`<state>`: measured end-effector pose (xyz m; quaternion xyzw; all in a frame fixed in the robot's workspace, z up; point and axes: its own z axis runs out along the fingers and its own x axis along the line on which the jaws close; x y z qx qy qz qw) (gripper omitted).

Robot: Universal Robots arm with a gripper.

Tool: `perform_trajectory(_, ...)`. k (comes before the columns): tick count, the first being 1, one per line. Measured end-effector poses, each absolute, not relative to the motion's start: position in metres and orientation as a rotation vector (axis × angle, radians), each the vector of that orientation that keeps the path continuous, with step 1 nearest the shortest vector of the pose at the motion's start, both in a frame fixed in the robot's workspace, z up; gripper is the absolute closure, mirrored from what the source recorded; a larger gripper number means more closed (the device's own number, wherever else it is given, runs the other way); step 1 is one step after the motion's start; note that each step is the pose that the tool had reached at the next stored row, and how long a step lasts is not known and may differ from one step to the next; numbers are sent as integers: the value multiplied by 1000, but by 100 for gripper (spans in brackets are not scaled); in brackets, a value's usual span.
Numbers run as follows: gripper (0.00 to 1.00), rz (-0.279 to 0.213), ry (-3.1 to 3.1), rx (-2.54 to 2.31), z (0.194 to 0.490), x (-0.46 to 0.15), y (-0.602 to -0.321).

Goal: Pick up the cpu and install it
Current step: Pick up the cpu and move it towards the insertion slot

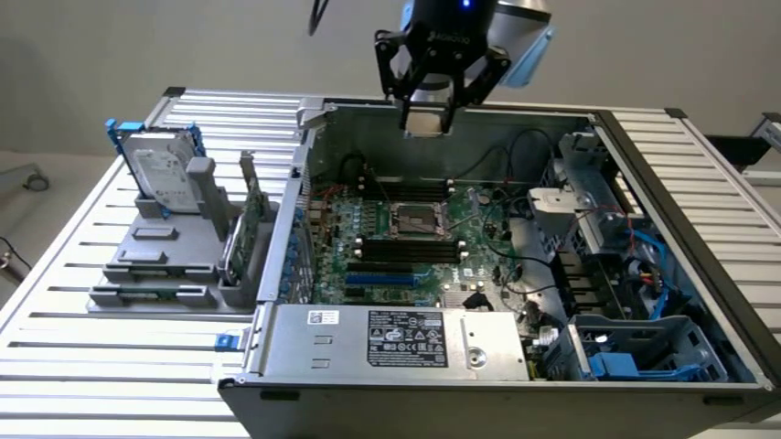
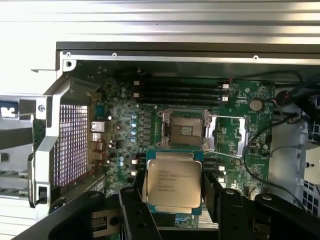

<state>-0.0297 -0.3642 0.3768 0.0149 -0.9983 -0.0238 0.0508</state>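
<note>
cpu (image 2: 172, 185) pinched by opposite edges in the gripper (image 1: 427, 117), held high over the open case (image 1: 403, 407), just short of the bare socket (image 2: 183, 131). Looks light, thin, rigid. Smooth lid probably slippery, underside likely fragile, so the edge hold suits.

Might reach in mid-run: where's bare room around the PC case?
Free: slatted table at the exterior view's lower left, beside the grey fixture, and its strip at the exterior view's right of the PC case. Crowded: inside the case, cables around the socket; gripper holds the cpu above.
</note>
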Motion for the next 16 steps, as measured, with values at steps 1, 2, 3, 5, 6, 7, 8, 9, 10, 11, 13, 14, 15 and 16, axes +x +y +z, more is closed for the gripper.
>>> perform_trajectory(1,46,-72,-3039,45,375,-30,-361)
perform_trajectory(2,46,-72,-3039,45,373,-30,-359)
perform_trajectory(3,46,-72,-3039,45,371,-30,-356)
perform_trajectory(5,46,-72,-3039,44,368,-30,-351)
perform_trajectory(6,46,-72,-3039,43,366,-30,-349)
perform_trajectory(7,46,-73,-3039,42,364,-30,-347)
perform_trajectory(8,46,-72,-3039,41,362,-30,-346)
perform_trajectory(9,46,-73,-3039,41,360,-30,-344)
perform_trajectory(10,46,-73,-3039,40,359,-30,-344)
perform_trajectory(11,46,-73,-3039,40,357,-29,-343)
perform_trajectory(13,46,-73,-3039,40,353,-29,-343)
perform_trajectory(14,46,-73,-3039,40,351,-29,-343)
perform_trajectory(15,46,-73,-3039,40,349,-29,-343)
perform_trajectory(16,46,-73,-3039,40,348,-28,-343)
